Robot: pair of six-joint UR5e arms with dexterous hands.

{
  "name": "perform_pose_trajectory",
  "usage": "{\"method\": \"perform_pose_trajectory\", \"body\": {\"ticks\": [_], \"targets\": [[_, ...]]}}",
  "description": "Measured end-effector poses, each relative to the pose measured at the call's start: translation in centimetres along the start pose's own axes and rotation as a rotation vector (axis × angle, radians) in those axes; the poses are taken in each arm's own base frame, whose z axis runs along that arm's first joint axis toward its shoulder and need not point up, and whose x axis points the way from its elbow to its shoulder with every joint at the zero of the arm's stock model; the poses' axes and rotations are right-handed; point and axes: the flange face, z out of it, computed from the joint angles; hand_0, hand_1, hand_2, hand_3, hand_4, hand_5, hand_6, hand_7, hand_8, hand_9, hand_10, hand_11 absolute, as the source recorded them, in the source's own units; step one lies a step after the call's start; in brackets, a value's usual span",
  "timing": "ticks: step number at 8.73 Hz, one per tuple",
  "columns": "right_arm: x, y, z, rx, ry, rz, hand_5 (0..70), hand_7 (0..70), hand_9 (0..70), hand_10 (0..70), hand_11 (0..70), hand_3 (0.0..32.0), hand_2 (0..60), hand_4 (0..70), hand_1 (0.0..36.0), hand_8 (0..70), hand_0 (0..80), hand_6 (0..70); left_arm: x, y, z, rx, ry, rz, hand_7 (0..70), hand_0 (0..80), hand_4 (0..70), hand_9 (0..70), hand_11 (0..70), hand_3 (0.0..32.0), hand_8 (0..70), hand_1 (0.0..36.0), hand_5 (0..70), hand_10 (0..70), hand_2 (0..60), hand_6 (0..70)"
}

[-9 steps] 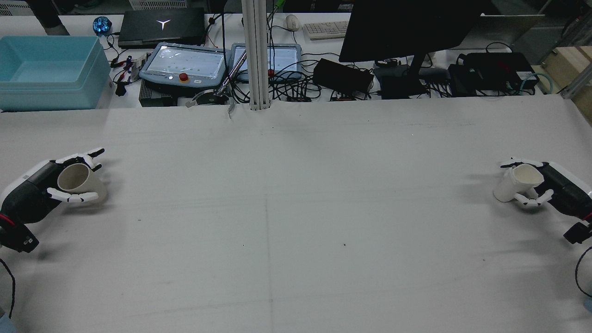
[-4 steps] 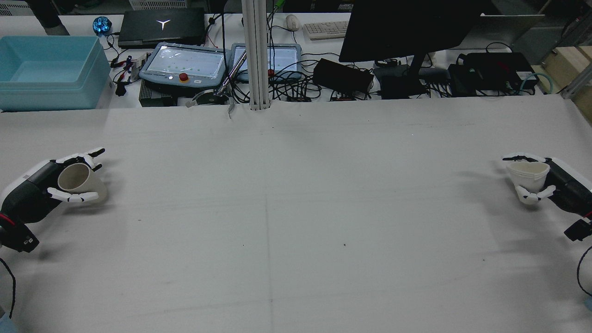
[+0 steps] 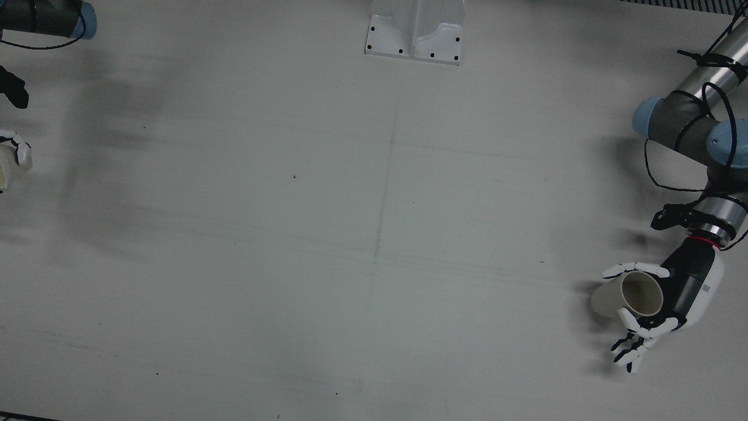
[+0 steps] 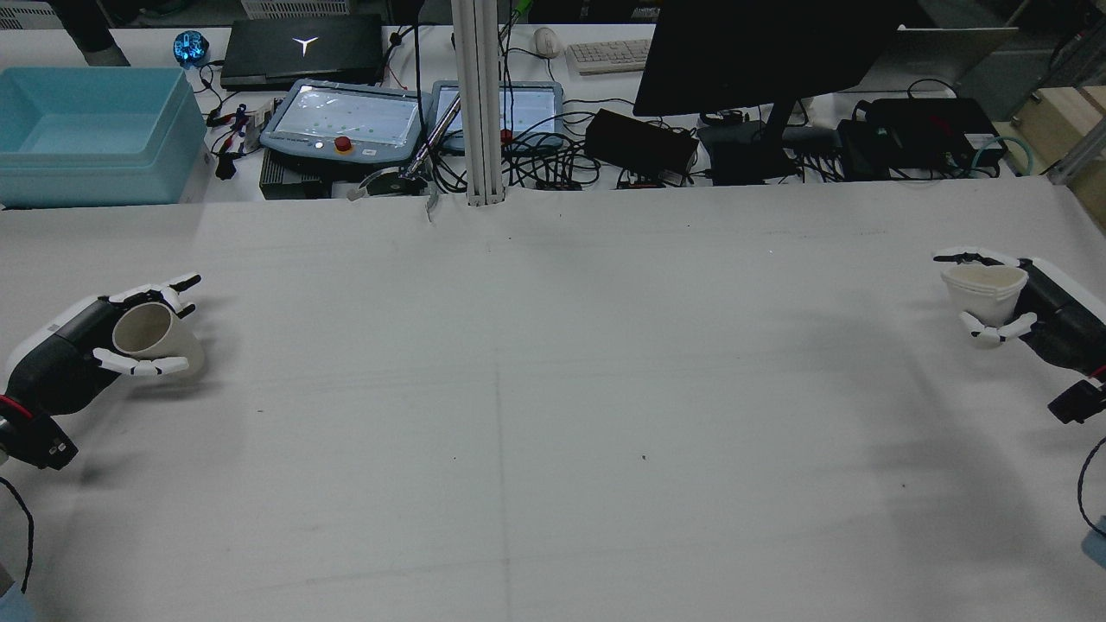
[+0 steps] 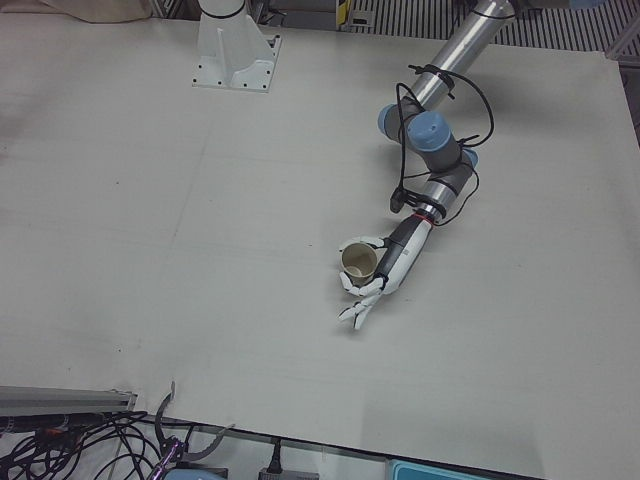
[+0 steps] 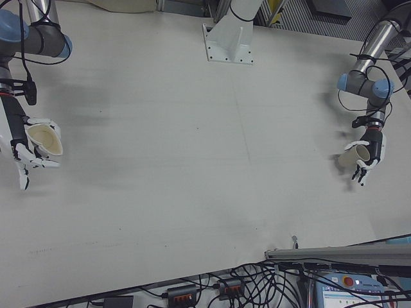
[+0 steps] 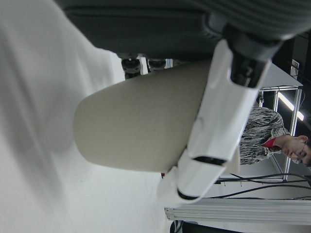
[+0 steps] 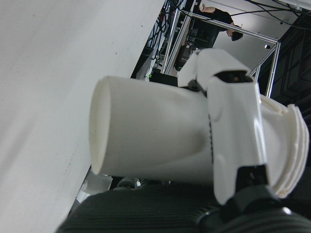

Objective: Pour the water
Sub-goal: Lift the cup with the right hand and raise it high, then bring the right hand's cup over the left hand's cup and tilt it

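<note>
Your two robot arms sit at opposite ends of a wide, pale grey worktop (image 4: pixel 553 389), each holding a cup.

Your left hand (image 4: pixel 104 341) is at the far left edge in the rear view. Its fingers (image 4: pixel 143 366) are wrapped around a beige cup (image 4: pixel 155 339), one set above the cup and one below. The cup is upright, with its open mouth facing up and its base low near the worktop; whether the base touches the surface cannot be told. In the front view the same cup (image 3: pixel 626 294) appears at the right edge, standing upright in the hand (image 3: pixel 660 304).

Your right hand (image 4: pixel 1015 302) is at the far right edge in the rear view. It is closed around a white cup (image 4: pixel 985 291), which is upright, mouth up, and lifted clear of the worktop. The right hand's own camera shows ridged rims at the mouth, like several cups nested together.

The two cups are well apart, with the bare worktop between them. No water can be made out in either cup.
</note>
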Motion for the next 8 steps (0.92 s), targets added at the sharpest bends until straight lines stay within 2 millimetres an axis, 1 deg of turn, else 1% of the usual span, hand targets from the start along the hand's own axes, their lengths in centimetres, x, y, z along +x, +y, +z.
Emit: {"method": "perform_pose_trajectory", "body": {"ticks": [1,2,3,4,5,6,7,8], "targets": [[-2.4,3.1,1.3,0.005,-0.025,-0.012,23.3,66.8,57.9,0.0,0.0,0.0,60.0,23.3,36.0,42.8,80.0,47.6,-0.4,1.6,0.4,-0.005,-0.010,0.001,13.0,80.0,48.9,1.7,14.6,0.0,4.0,36.0,70.0,7.0,60.0,15.1],[-5.6,6.6,2.5,0.017,-0.056,-0.037,23.3,68.6,58.4,0.0,0.0,0.0,60.0,26.1,36.0,43.0,80.0,48.7,-1.6,4.2,1.0,-0.013,-0.034,0.000,13.1,80.0,49.5,1.8,14.6,0.0,4.0,36.0,70.0,7.1,60.0,15.4],[-9.1,11.0,3.3,0.035,-0.075,-0.083,23.4,70.0,59.3,0.0,0.0,0.0,60.0,30.6,36.0,43.4,80.0,51.9,-3.5,7.2,2.3,-0.023,-0.063,-0.003,12.8,80.0,48.9,1.8,14.8,0.0,4.1,36.0,70.0,7.2,60.0,15.3],[-12.4,16.2,4.4,0.047,-0.088,-0.134,23.4,70.0,60.4,0.0,0.0,0.0,60.0,35.9,36.0,44.0,80.0,55.1,-5.6,10.1,3.7,-0.035,-0.094,-0.008,13.0,80.0,48.9,1.9,14.6,0.0,4.2,36.0,70.0,7.1,60.0,15.6],[-15.1,21.5,5.8,0.055,-0.098,-0.180,23.3,70.0,59.8,0.0,0.0,0.0,60.0,36.5,36.0,43.6,80.0,54.8,-7.9,13.1,5.2,-0.047,-0.124,-0.016,13.0,80.0,48.5,1.8,14.3,0.0,4.2,36.0,70.0,6.9,60.0,15.8],[-17.2,26.1,7.3,0.050,-0.108,-0.227,23.3,70.0,60.4,0.0,0.0,0.0,60.0,40.1,36.0,43.9,80.0,56.3,-9.8,16.3,6.9,-0.056,-0.146,-0.021,13.4,80.0,48.2,2.0,14.2,0.0,4.4,36.0,70.0,6.8,60.0,16.3],[-18.8,30.0,8.9,0.032,-0.124,-0.282,23.2,70.0,62.2,0.0,0.0,0.0,60.0,57.8,36.0,44.8,80.0,64.4,-11.0,19.7,8.6,-0.068,-0.159,-0.026,13.9,80.0,48.3,2.3,13.9,0.0,4.5,36.0,70.0,6.6,60.0,16.8],[-19.8,33.3,10.6,0.011,-0.145,-0.337,23.2,70.0,62.2,0.0,0.0,0.0,60.0,68.2,36.0,45.6,80.0,69.4,-12.3,22.6,9.7,-0.079,-0.175,-0.031,14.1,80.0,48.9,2.2,13.5,0.0,4.6,36.0,70.0,6.3,60.0,17.1]]}}
